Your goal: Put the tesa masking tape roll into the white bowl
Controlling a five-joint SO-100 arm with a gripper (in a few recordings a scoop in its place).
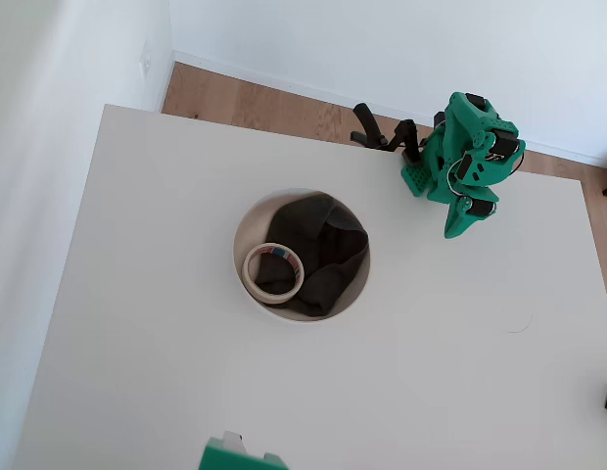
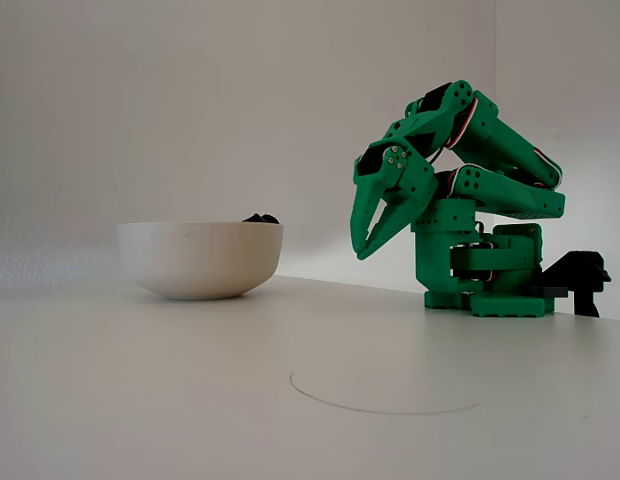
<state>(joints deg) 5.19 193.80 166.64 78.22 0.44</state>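
The green fingers (image 2: 362, 250) hang pointing down above the tabletop (image 2: 190, 380), their tips closed together, holding nothing and touching nothing. In the overhead view the fingers (image 1: 458, 227) sit at the end of the folded green arm (image 1: 470, 157) near the tabletop's far right edge, well apart from the white bowl (image 1: 247, 227). The tesa masking tape roll (image 1: 273, 270) lies flat inside the bowl, on its left side in that view, resting partly on a dark grey-black cloth (image 1: 328, 250) that covers most of the bowl's inside. The roll's inner core shows red, white and blue print, but no word on it can be read. In the fixed view the white bowl (image 2: 200, 258) stands left of the arm (image 2: 470, 220), with a bit of dark cloth (image 2: 260, 218) peeking over its rim.
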